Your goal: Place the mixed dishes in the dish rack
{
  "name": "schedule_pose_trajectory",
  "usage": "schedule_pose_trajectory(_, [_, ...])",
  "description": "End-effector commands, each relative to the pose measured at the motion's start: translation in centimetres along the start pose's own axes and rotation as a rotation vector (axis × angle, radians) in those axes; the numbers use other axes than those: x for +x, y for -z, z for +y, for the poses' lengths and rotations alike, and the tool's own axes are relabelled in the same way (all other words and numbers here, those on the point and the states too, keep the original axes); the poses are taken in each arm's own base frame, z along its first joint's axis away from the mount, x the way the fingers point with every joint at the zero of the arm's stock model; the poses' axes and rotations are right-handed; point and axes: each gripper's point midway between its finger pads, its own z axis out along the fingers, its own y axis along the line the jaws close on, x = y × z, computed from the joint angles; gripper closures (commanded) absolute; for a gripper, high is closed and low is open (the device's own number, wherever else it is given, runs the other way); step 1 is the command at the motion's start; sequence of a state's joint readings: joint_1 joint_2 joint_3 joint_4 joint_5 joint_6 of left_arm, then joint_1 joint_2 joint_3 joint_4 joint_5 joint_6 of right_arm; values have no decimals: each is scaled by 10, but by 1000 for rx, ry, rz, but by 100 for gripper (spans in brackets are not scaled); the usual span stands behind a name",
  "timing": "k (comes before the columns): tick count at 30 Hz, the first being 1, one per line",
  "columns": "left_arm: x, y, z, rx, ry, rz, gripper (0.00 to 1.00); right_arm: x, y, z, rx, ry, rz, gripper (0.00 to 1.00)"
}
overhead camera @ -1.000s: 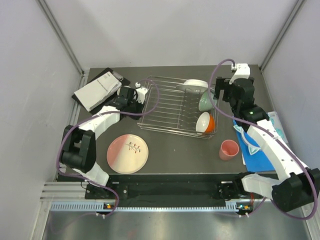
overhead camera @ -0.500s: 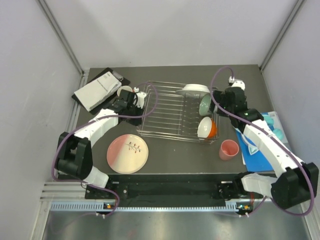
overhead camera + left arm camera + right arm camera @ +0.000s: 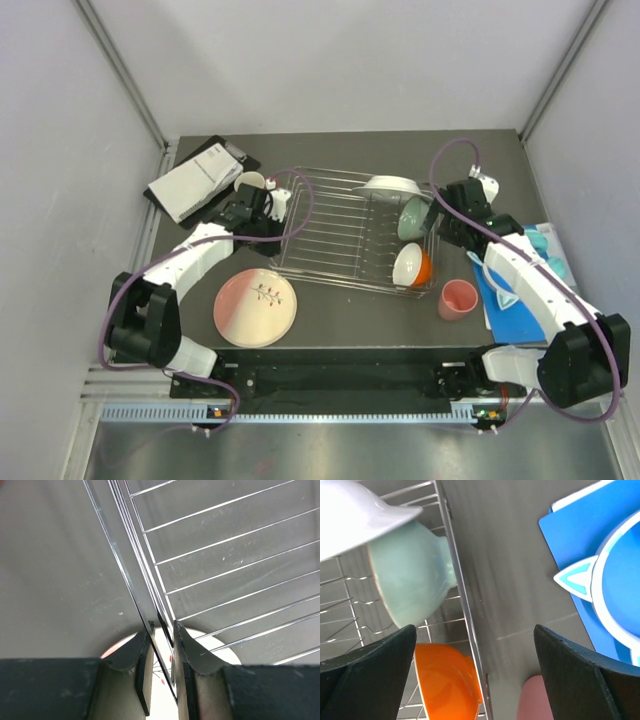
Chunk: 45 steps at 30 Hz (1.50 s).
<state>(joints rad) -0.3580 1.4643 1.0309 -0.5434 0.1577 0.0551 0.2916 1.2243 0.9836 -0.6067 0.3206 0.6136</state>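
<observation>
The silver wire dish rack [image 3: 335,235] stands mid-table holding the white plate [image 3: 390,183], the mint green bowl [image 3: 411,215] and the orange bowl [image 3: 412,265] at its right end. My left gripper [image 3: 272,205] is at the rack's left edge. In the left wrist view its jaws [image 3: 162,626] are shut on the rim wire [image 3: 131,587]. The pink-and-cream plate [image 3: 256,307] lies flat in front of the rack. The salmon-pink cup [image 3: 458,299] stands on the table to the right. My right gripper [image 3: 475,670] hangs open over the rack's right rim [image 3: 460,595], beside the bowl [image 3: 410,580].
A black-and-white booklet [image 3: 195,180] lies at the back left. A blue mat with turquoise ring-shaped items [image 3: 525,285] lies at the right edge, also large in the right wrist view [image 3: 615,580]. Grey walls close in on three sides.
The rack has slid a little toward the near edge with my left gripper on its left rim. My right gripper has come down from the back corner to the rack's right side.
</observation>
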Motion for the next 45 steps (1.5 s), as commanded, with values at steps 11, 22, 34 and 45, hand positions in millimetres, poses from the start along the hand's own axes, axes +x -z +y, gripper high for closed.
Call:
schedule_pose_trajectory(11, [-16,-17,1,0,-41,-114,27,-16,28,20,-162,16,-47,0])
schedule_pose_trajectory(22, [-91,81,36,-46,57,-303,1,-28,81,36,-377,59,-171,0])
schedule_pose_trajectory(34, [86,113,64,-158,-357,-38,2,62,170,97,-805,350,43,0])
schedule_pose_trajectory(45, [104,85,73,-148,-350,-25,2,194,198,141,-955,559,399,20])
